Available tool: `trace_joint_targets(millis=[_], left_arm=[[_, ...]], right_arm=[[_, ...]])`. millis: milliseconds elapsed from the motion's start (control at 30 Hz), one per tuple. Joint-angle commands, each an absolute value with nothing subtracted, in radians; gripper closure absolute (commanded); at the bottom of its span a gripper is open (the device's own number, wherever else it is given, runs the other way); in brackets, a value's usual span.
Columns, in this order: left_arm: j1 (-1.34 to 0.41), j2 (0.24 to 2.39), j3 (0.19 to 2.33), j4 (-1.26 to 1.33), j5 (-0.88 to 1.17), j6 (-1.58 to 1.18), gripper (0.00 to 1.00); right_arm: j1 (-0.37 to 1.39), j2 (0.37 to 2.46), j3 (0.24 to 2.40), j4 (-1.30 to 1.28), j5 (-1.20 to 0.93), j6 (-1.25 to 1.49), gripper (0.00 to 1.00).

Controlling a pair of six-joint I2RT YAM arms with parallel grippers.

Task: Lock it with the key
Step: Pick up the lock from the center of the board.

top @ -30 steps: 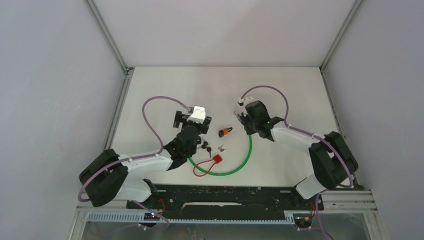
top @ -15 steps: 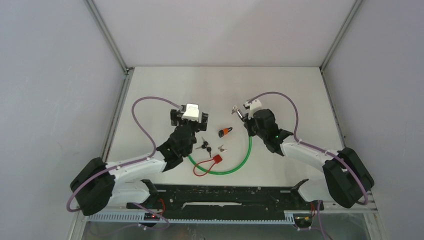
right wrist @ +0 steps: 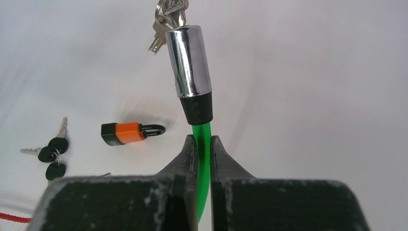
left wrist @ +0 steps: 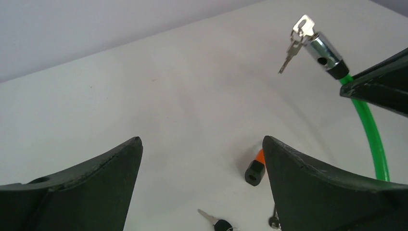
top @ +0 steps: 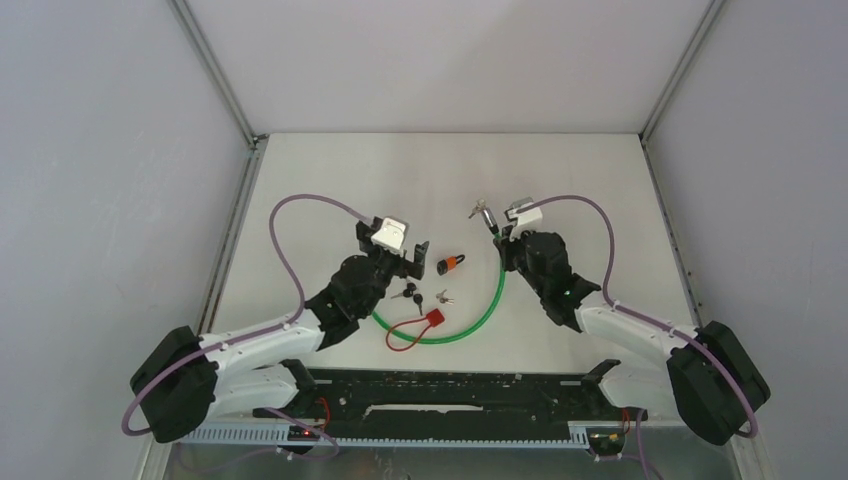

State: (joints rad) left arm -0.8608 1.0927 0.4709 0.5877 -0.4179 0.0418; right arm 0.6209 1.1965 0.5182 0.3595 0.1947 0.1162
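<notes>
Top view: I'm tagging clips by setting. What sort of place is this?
Probably a lab robot test cell: a white table boxed in by plain grey walls, two arms bolted at its near edge, a few locks and keys laid out.

1. White bench (top: pixel 330 180), pale panels standing along three of its edges;
2. A small orange padlock (top: pixel 451 264) lies on its side near the middle;
3. Black-headed keys (top: pixel 409 292) lie just nearer the arms; a small silver key (top: pixel 443 297) is beside them;
4. A red lock (top: pixel 435 317) sits inside the arc of a green cable (top: pixel 455 339); its thin red wire (top: pixel 398 343) crosses that cable.
</notes>
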Motion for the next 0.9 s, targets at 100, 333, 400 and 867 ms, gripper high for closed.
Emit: trace_joint_targets(millis=[100,333,400,867], left_arm=[[-0.862,1.073,0.488,0.585,-0.593,0.024,0.04],[-0.860,0.887,0.539,0.267,-0.803,-0.227,0.03],[-0.860,0.811,0.533,0.140,-0.847,-0.340,0.02],[-0.837,0.508,0.323,-0.157,-0.706,-0.714,0.00]], right_arm=[[0.632,1.126,0.489,0.514,0.253,0.116,1.00],[0.644,1.114,0.409,0.641,0.289,0.092,1.00],[0.645,1.118,0.397,0.662,0.287,0.078,1.00],[0.653,0.963,0.271,0.816,0.167,0.089,1.00]])
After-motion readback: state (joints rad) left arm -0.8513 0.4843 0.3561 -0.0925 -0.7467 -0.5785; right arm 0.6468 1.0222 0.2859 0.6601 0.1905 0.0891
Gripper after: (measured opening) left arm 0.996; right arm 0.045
